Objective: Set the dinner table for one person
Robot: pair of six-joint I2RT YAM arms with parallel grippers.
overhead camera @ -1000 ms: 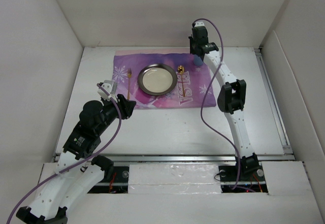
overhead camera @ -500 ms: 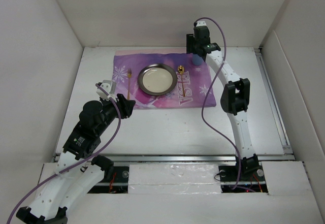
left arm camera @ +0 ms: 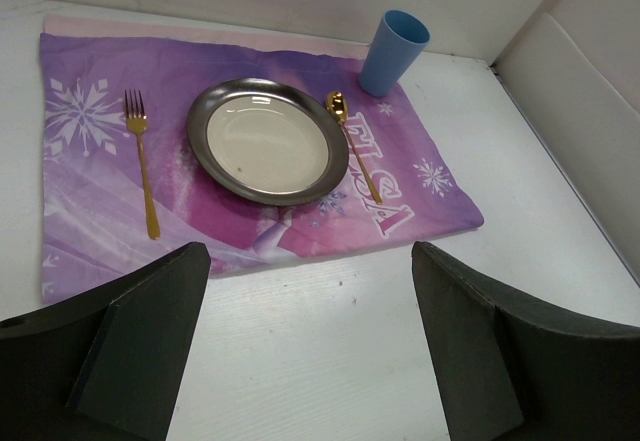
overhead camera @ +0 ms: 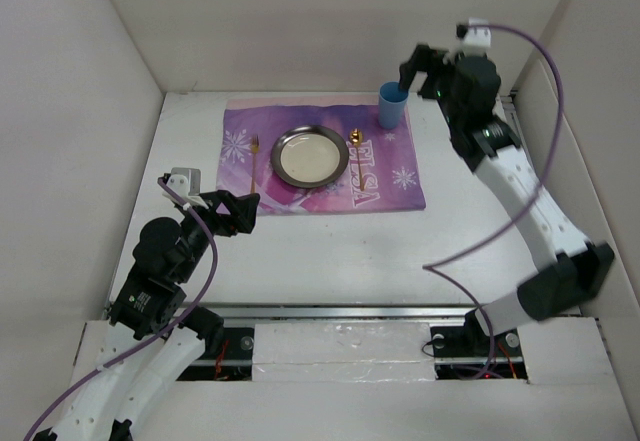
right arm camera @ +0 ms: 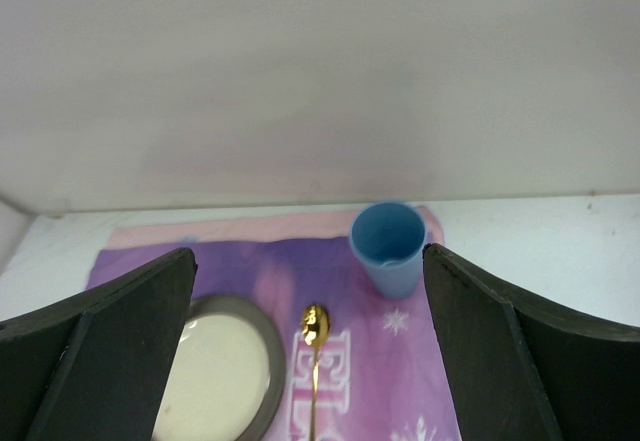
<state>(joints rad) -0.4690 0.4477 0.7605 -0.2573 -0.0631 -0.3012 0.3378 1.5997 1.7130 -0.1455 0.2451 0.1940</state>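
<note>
Worktop (overhead camera: 330, 261): white and flat; runs from the arm bases to the back wall; carries the purple mat (overhead camera: 400, 156) at its far middle
Mat: plate (overhead camera: 310, 155) at centre; fork (overhead camera: 254, 166) to its left; spoon (overhead camera: 357, 149) to its right; blue cup (overhead camera: 391, 107) upright at the far right corner
Left tool (overhead camera: 236, 211): jaws wide apart, nothing between; above the worktop by the mat's near left corner
Right tool (overhead camera: 413, 73): jaws wide apart, empty; raised near the cup, apart from it

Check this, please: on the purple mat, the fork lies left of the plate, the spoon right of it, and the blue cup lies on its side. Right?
No: the blue cup stands upright, as the left wrist view shows. The fork, plate, spoon and mat are as stated.
</note>
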